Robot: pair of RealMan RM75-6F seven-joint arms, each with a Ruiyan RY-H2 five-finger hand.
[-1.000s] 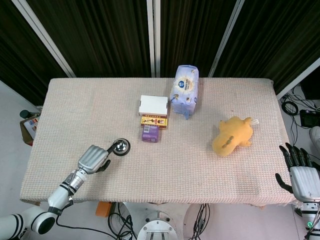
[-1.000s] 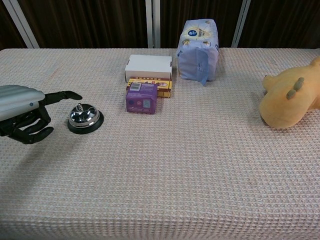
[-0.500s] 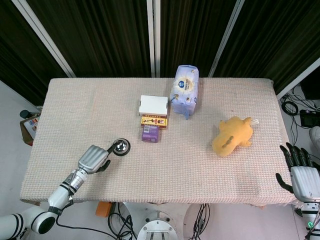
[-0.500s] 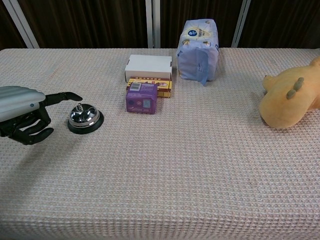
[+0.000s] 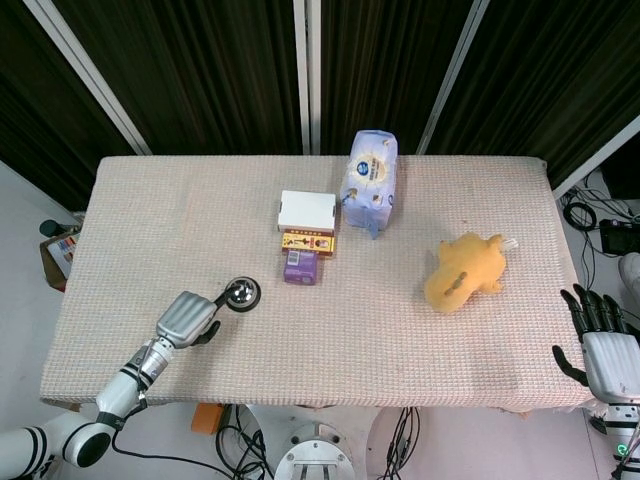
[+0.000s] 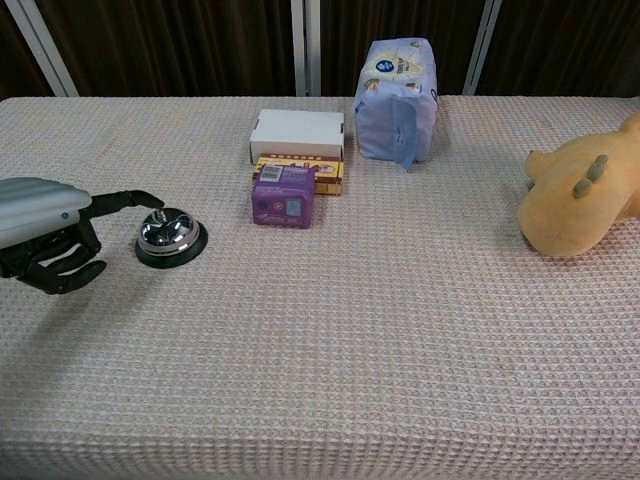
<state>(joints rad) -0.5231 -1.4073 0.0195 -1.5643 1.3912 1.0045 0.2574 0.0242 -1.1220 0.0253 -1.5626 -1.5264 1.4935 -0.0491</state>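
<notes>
Call bell: polished chrome-like metal dome, glossy, on a matt black base. Left hand: ribbed silver metallic-looking shell, fingers matt black. Tablecloth: coarse waffle-weave cloth, matt; plush toy soft fuzzy fabric; tissue pack shiny plastic wrap.

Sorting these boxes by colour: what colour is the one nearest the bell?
Purple, clearest in the chest view: the box sits right of the bell.
</notes>
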